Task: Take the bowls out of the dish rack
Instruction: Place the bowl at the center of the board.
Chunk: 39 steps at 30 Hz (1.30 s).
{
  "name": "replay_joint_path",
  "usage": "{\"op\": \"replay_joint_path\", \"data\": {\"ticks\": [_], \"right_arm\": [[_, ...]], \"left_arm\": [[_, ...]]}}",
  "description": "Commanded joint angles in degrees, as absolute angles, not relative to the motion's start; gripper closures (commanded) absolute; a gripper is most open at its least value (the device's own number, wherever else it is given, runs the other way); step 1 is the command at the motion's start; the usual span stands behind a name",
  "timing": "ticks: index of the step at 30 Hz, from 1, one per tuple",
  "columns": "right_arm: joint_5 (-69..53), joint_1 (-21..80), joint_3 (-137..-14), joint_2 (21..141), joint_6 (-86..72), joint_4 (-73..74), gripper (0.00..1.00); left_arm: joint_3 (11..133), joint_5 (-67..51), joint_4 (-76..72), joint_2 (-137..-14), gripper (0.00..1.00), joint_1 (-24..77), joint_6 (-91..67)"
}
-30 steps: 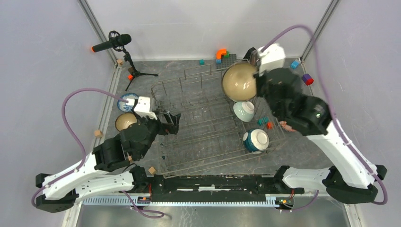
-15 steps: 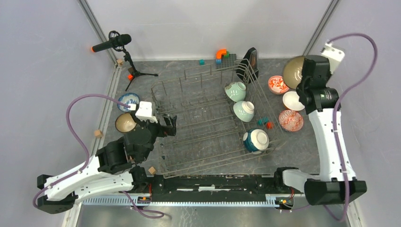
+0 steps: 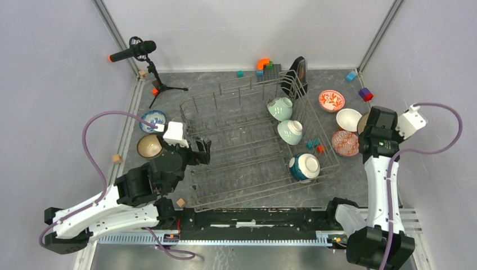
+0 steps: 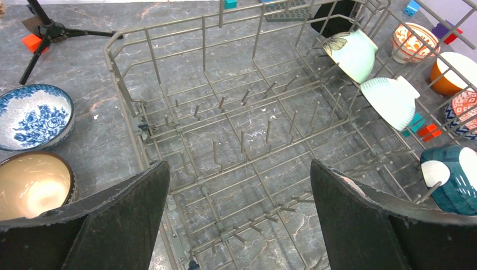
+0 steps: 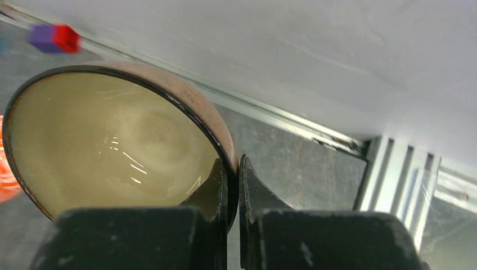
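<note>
The right gripper (image 5: 232,169) is clenched on the rim of a tan bowl (image 5: 112,140): one finger lies inside the rim, the other outside. In the top view this bowl is at the right middle of the frame, outside the dish rack (image 3: 236,152) and just beside a white bowl (image 3: 348,119). Whether it rests on the tabletop cannot be told.

The left gripper (image 4: 239,214) is released, jaws spread wide, and is positioned over the left part of the dish rack, nothing being held.

Three bowls are located in the right part of the rack, each tipped on its side:
- a mint green bowl (image 3: 279,108), uppermost;
- a pale green ribbed bowl (image 3: 290,132), just below it;
- a teal bowl with white base (image 3: 304,167), lowest.

To the right of the rack, a red-floral bowl (image 3: 331,100), the white bowl and a red-lattice bowl (image 3: 345,143) are set upright on the tabletop. To the left of the rack, a blue-white bowl (image 3: 152,119) and a second tan bowl (image 3: 149,145) are set upright, close together.

A microphone on a tripod (image 3: 132,52) is seen in the upper left of the frame.
</note>
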<state>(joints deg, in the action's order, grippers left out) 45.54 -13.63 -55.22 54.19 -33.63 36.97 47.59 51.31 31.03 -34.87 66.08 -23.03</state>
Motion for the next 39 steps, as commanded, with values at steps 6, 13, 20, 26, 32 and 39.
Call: {"op": "replay_joint_path", "data": {"ticks": [6,13,20,26,32,39], "right_arm": [[44.2,-20.1,-40.7,49.6,-43.3,30.5,1.00],[42.6,-22.9,-35.1,48.6,-47.2,32.1,1.00],[41.5,-23.5,-31.3,48.0,-47.8,31.8,1.00],[40.4,-23.7,-30.0,48.1,-47.4,31.4,1.00],[39.6,-24.1,-28.3,48.3,-45.9,30.6,0.89],[39.1,-24.1,-26.4,47.4,-44.6,29.8,0.81]], "left_arm": [[48.9,50.5,31.8,-35.9,0.00,66.3,-27.3],[49.0,51.1,32.5,-36.5,0.00,66.4,-28.4],[48.9,51.7,32.8,-37.1,0.00,66.3,-29.1],[49.0,51.7,33.3,-37.9,0.00,66.3,-29.7],[49.0,51.7,33.6,-38.2,0.00,66.3,-30.0],[49.0,51.5,33.7,-38.6,0.00,66.3,-30.1]]}}
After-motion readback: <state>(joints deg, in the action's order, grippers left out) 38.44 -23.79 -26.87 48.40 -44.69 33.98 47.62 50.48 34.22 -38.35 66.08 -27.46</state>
